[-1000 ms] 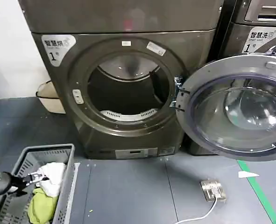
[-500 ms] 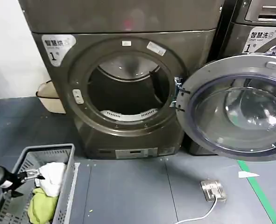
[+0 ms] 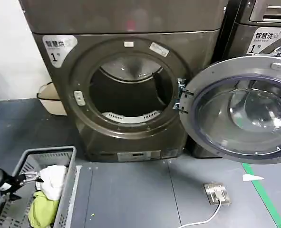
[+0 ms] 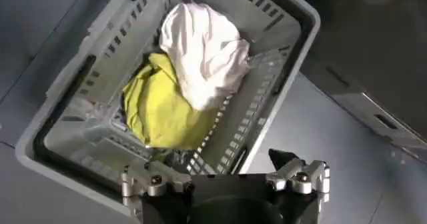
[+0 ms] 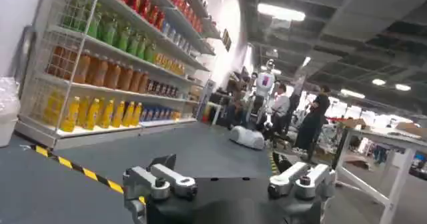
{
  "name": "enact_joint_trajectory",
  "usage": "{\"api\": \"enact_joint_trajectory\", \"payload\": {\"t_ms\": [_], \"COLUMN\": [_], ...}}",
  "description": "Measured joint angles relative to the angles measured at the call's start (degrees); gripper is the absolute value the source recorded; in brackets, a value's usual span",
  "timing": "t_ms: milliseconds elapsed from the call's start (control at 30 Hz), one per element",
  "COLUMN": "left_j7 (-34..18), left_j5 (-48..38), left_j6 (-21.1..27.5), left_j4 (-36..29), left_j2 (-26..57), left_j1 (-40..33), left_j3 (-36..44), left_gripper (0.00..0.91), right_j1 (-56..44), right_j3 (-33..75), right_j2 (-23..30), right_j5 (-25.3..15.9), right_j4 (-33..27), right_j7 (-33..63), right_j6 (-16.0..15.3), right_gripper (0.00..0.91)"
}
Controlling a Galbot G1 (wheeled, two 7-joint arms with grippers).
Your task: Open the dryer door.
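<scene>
The dryer door (image 3: 242, 110) hangs swung wide to the right of the empty drum, so the opening looks done, while the left gripper (image 3: 30, 178), jaws apart, is still over the laundry basket (image 3: 66, 156).

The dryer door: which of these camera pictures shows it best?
The head view: the dryer door hangs swung wide open, its grey inner face and clear bowl plain. The left wrist view looks down into a laundry basket; the right wrist view faces shop shelves.
</scene>
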Motion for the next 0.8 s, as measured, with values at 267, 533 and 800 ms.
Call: {"api": "enact_joint_trajectory", "payload": {"t_ms": [267,533,800], "left_j7": [0.06,0.06,0.12], "left_j5": [-0.11,-0.34,-0.41], "left_j6": [0.02,0.03,0.03], "left_j4": [0.96,1.19,1.72], "left_j2": [0.04,0.03,0.12], "left_j1": [-0.39,-0.73,-1.06], "left_j3": [0.05,0.05,0.06], "left_gripper": [0.907,0.907,0.907], "right_j1": [-0.02,0.04,0.02], "right_j3": [0.07,0.28,0.47], "right_j2": [0.18,0.18,0.15], "right_j5": [-0.5,-0.51,-0.52], "right_j4": [-0.37,-0.46,-0.58], "right_j7": [0.13,0.39,0.57], "right_j6": [0.4,0.4,0.44], "right_gripper": [0.907,0.907,0.907]}}
